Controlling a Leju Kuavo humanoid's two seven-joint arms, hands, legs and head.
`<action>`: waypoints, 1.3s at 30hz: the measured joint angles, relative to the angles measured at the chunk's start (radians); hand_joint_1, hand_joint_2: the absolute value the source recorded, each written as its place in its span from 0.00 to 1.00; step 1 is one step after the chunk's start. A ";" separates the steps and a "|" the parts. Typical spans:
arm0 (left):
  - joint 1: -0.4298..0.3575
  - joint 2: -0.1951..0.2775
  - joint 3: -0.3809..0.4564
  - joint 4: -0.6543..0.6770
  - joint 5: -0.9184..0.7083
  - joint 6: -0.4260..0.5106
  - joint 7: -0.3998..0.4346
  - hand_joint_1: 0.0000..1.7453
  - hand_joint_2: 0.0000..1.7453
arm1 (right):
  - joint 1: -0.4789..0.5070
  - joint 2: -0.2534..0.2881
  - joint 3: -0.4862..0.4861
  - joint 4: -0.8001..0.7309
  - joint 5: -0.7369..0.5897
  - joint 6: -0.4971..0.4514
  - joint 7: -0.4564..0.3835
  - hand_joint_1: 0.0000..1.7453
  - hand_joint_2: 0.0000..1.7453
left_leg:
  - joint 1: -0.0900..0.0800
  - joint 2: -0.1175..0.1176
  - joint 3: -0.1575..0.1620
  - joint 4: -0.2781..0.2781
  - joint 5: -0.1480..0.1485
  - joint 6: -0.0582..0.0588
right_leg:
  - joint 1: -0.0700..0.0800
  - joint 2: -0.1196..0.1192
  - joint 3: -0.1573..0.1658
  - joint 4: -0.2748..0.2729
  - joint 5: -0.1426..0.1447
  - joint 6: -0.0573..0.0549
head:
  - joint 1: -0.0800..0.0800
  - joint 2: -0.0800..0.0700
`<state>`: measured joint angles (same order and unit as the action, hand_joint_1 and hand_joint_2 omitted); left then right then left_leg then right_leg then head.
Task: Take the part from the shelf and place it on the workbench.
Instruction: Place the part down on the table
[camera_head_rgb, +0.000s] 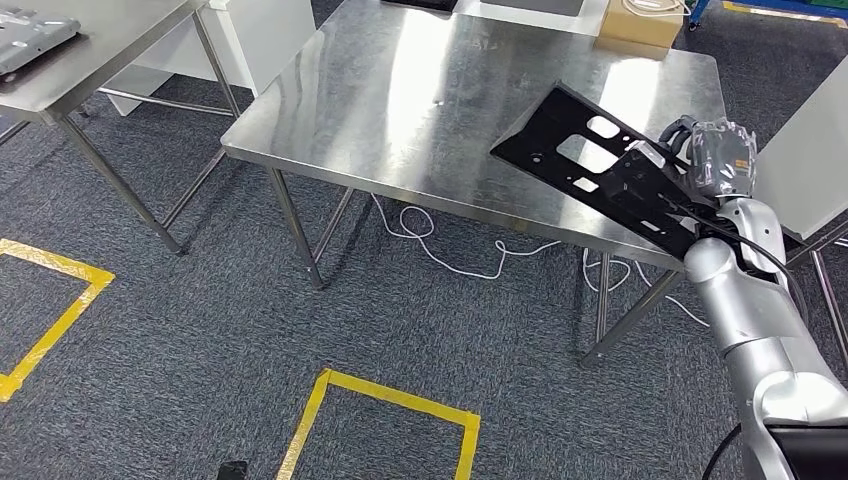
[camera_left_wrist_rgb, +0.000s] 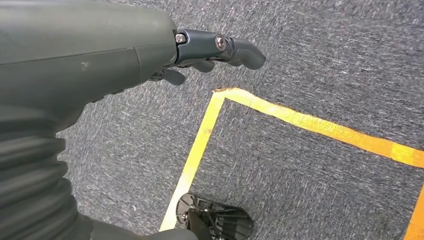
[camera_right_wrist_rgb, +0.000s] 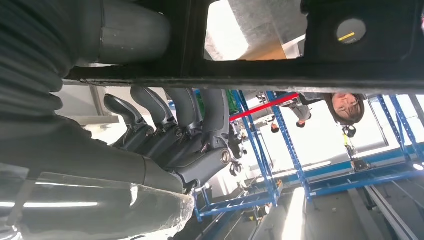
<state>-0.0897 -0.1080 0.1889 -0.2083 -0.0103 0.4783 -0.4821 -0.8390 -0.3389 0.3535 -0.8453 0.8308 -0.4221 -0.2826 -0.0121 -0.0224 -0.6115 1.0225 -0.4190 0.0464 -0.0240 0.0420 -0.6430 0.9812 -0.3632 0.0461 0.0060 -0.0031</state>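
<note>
The part is a flat black plate (camera_head_rgb: 600, 165) with several cut-out holes, tilted above the right front corner of the steel workbench (camera_head_rgb: 400, 110). My right hand (camera_head_rgb: 712, 160) grips its near end; the far end hangs just over the benchtop. In the right wrist view the plate's dark edge (camera_right_wrist_rgb: 280, 75) crosses the frame with my right hand's fingers (camera_right_wrist_rgb: 170, 125) curled up against it. My left hand (camera_left_wrist_rgb: 210, 52) hangs beside my body over the carpet, its fingers open and holding nothing.
A cardboard box (camera_head_rgb: 640, 25) sits at the workbench's far right. A second steel table (camera_head_rgb: 90, 50) stands at the left. Yellow tape squares (camera_head_rgb: 380, 395) mark the grey carpet, and a white cable (camera_head_rgb: 440, 250) lies under the bench. People stand by blue racks (camera_right_wrist_rgb: 345, 107).
</note>
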 joint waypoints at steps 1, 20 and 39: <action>0.000 0.000 0.001 0.000 0.000 -0.006 0.003 0.00 1.00 | 0.000 0.000 0.001 0.001 0.000 -0.004 0.000 0.98 1.00 | 0.000 0.000 0.000 0.000 0.000 0.000 | 0.000 0.000 0.000 0.000 0.000 0.000 | 0.000 0.000; 0.004 0.017 0.013 0.000 0.007 -0.027 0.028 0.00 1.00 | 0.012 0.107 0.055 0.027 0.147 -0.047 0.109 0.98 1.00 | 0.005 0.007 -0.001 -0.016 0.020 0.026 | -0.005 -0.013 -0.034 0.052 -0.025 0.010 | 0.003 0.000; 0.010 0.033 0.019 0.000 -0.020 -0.038 0.023 0.00 1.00 | -0.211 0.078 0.036 0.289 0.186 0.097 0.049 0.98 1.00 | 0.016 0.024 -0.157 0.291 -0.121 -0.031 | -0.011 -0.033 0.052 0.008 -0.056 -0.028 | 0.001 0.000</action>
<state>-0.0794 -0.0752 0.2080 -0.2079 -0.0303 0.4406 -0.4595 -1.0499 -0.2606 0.3899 -0.5560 1.0165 -0.3254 -0.2332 0.0039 0.0011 -0.7682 1.3134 -0.5404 0.0151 -0.0354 0.0093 -0.5908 0.9893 -0.4193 0.0181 0.0069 -0.0031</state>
